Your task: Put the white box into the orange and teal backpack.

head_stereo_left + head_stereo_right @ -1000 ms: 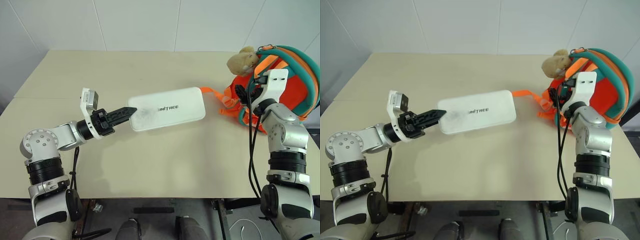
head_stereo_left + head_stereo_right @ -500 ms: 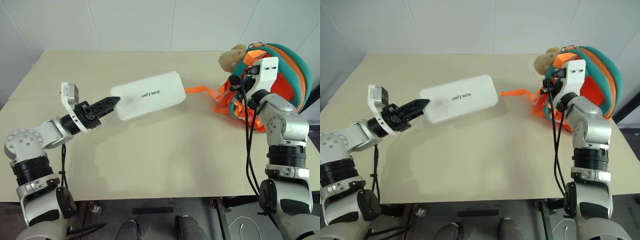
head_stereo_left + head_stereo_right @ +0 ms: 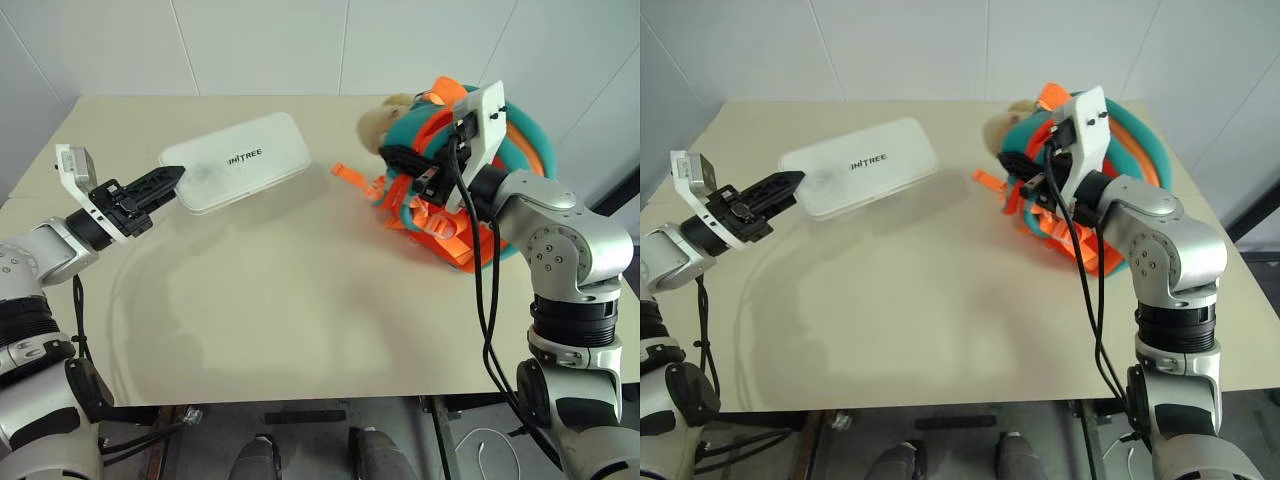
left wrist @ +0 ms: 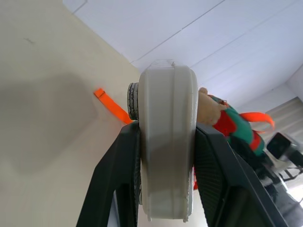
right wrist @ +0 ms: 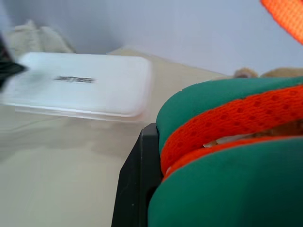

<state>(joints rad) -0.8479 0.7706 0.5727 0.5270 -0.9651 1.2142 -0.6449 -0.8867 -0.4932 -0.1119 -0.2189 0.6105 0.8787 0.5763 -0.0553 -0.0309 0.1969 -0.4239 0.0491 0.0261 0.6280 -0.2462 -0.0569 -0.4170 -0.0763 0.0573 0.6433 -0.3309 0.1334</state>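
Left of the backpack (image 3: 470,190), the box (image 3: 237,174) hangs above the desk (image 3: 300,300), pinched by the left claw (image 3: 160,182); the right claw (image 3: 405,165) clamps a backpack strap. Next: open the bag, then insert.

Item count: one white box (image 3: 235,162), one orange and teal backpack (image 3: 520,160), one plush toy (image 3: 380,122), one surface (image 3: 300,300).

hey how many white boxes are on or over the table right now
1. The white box is held by one end in the left gripper, above the table's far left part. Another could be hidden behind the orange and teal backpack.
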